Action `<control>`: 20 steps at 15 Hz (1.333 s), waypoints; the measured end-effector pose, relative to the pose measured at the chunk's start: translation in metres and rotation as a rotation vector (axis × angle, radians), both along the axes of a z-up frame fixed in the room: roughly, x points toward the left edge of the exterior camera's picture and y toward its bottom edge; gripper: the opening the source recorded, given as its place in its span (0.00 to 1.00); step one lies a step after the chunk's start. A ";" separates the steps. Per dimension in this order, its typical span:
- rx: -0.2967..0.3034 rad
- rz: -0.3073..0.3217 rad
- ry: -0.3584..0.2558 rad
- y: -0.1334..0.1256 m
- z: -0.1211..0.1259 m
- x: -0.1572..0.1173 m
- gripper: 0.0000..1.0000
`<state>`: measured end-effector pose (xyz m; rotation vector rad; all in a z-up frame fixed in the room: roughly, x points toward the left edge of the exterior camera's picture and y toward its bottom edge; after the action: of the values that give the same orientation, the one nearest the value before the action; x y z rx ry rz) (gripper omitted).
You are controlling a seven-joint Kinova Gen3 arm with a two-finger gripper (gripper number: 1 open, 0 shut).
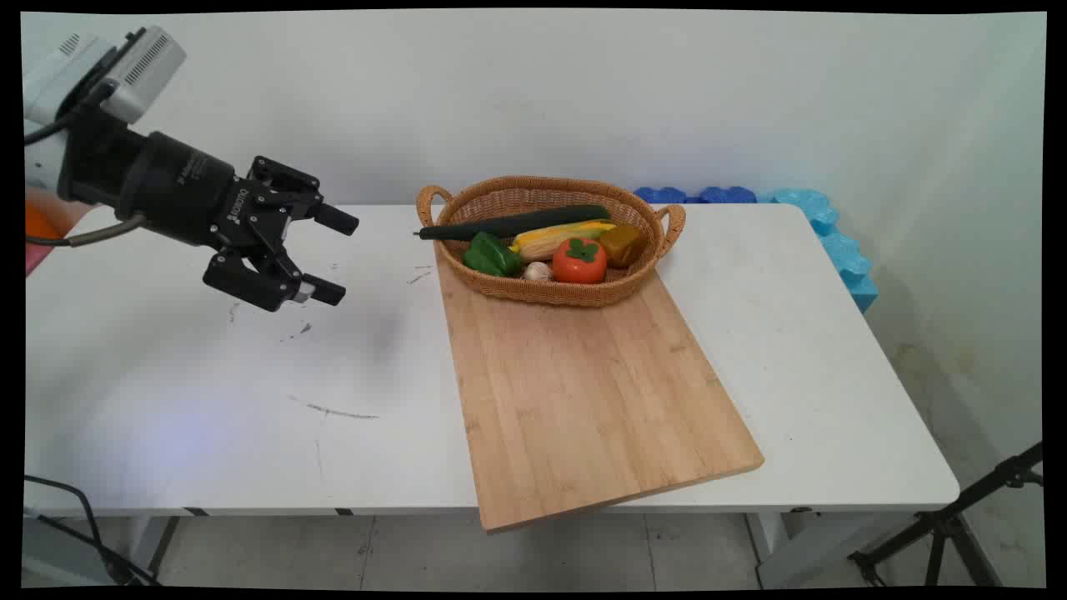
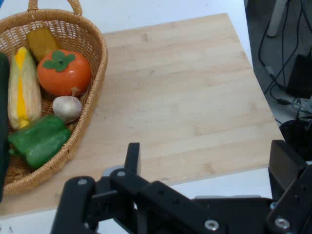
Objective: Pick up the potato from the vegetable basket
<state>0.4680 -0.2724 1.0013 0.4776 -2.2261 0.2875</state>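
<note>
My gripper point(image 1: 335, 256) hangs open above the white table point(image 1: 208, 375), left of the basket, holding nothing. Its fingers point(image 2: 132, 157) rise from the bottom of the hand view, pointing toward the wooden cutting board point(image 1: 583, 383). A wicker basket point(image 1: 550, 292) stands on the board's far end. Inside lie a dark cucumber point(image 1: 517, 222), a corn cob point(image 1: 560, 237), a green pepper point(image 1: 492, 255), a garlic bulb point(image 1: 538, 271), an orange persimmon point(image 1: 579, 261) and a brownish-yellow piece point(image 1: 622, 244). The hand view shows the basket point(image 2: 92, 87) at left with the persimmon point(image 2: 63, 73), garlic point(image 2: 67, 107), pepper point(image 2: 39, 140) and corn point(image 2: 23, 92).
The board point(image 2: 180, 97) overhangs the table's near edge. Blue foam pieces point(image 1: 834, 242) sit behind the table's far right corner. A black tripod leg point(image 1: 950, 521) stands at lower right on the floor. Cables point(image 2: 287, 58) lie beyond the board in the hand view.
</note>
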 end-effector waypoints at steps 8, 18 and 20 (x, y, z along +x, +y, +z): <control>0.015 0.041 0.007 -0.027 0.007 -0.015 1.00; 0.047 0.145 0.016 -0.090 0.021 -0.073 1.00; 0.053 0.179 0.015 -0.103 0.022 -0.089 1.00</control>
<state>0.3787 -0.3756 1.0234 0.7071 -2.1844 0.3177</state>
